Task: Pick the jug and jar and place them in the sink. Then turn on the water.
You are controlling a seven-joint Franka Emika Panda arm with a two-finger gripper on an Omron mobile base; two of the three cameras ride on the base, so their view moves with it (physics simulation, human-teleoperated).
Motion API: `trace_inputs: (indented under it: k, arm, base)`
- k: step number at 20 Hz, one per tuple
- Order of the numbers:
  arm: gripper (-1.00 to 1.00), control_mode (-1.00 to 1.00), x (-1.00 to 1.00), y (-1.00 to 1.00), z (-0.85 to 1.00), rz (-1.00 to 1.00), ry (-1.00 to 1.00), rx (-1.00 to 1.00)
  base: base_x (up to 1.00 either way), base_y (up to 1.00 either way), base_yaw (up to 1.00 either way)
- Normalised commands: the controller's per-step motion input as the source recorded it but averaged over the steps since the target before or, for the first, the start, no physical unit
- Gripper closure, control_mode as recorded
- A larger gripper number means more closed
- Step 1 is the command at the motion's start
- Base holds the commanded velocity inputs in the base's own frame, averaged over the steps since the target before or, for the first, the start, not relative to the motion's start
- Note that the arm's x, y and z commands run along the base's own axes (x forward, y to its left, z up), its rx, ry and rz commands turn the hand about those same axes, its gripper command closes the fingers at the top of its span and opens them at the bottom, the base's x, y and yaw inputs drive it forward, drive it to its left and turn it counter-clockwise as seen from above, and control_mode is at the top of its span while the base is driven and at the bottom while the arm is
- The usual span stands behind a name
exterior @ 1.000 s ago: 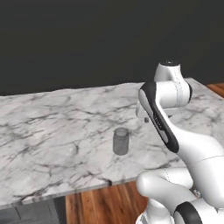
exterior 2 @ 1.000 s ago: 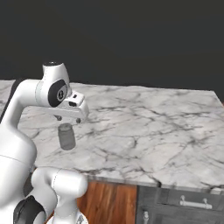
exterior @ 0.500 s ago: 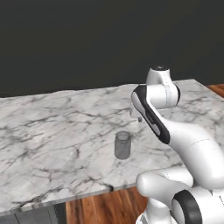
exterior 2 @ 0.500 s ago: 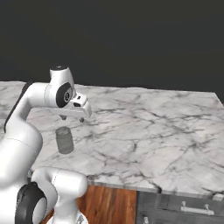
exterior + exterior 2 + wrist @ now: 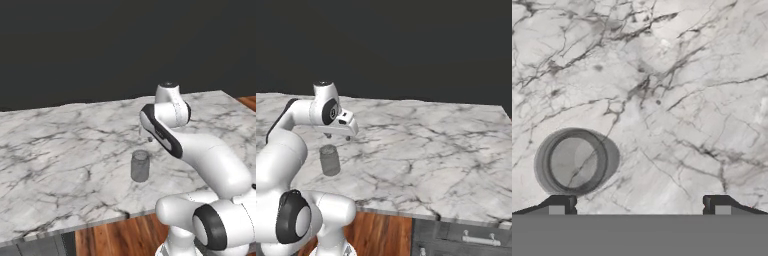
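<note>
Jar upright on counter nr front edge, just before arm.

Grey jar upright on marble counter, just beside white arm.

Your arm is bent forward over its base, hand pointing down, gripper jaws spread wide and empty

One grey jar stands on one marble counter, apparently nothing else there.
</note>
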Motion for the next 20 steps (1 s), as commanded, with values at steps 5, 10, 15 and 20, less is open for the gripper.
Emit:
trace_inputs:
  k: [5, 10, 15, 20]
  arm:
    - [-1.0, -1.0, 0.1, 0.14, -0.18, 0.0, 0.0, 0.0]
    - [-1.0, -1.0, 0.0, 0.2, -0.16, 0.0, 0.0, 0.0]
    - [-1.0, -1.0, 0.0, 0.13, -0.09, 0.0, 0.0, 0.0]
    - [-1.0, -1.0, 0.04, 0.08, -0.12, 0.0, 0.0, 0.0]
  base:
    - [0.0, 0.0, 0.0]
    - [0.0, 0.0, 0.0]
    - [0.0, 0.0, 0.0]
    - [0.0, 0.0, 0.0]
